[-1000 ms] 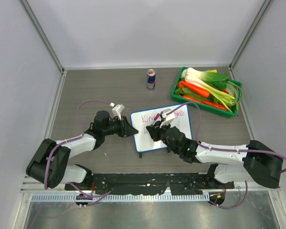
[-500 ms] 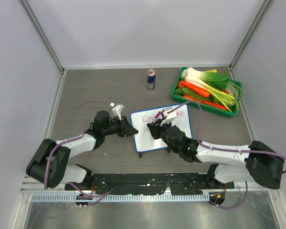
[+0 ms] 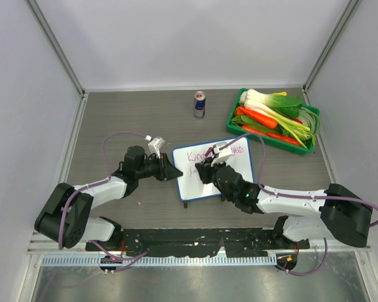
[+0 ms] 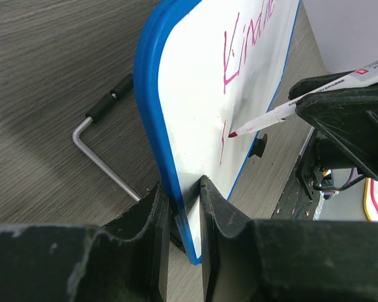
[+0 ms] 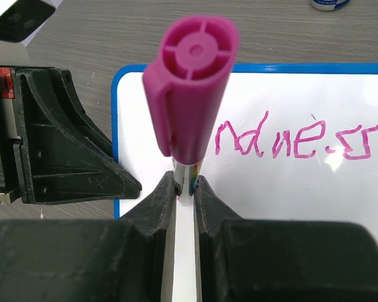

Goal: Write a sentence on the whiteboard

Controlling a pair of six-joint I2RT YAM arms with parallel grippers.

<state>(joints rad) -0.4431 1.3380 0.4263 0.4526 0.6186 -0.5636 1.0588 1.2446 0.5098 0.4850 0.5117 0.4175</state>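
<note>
The left gripper (image 4: 179, 189) pinched the whiteboard (image 4: 195, 113) at its left edge; the right gripper (image 5: 184, 182), closed on the marker (image 5: 192, 94), needed light, steady pressure below the sentence (image 5: 290, 141)

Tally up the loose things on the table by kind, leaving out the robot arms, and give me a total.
whiteboard: 1
marker: 1
drink can: 1
green crate of vegetables: 1
Total: 4
</note>
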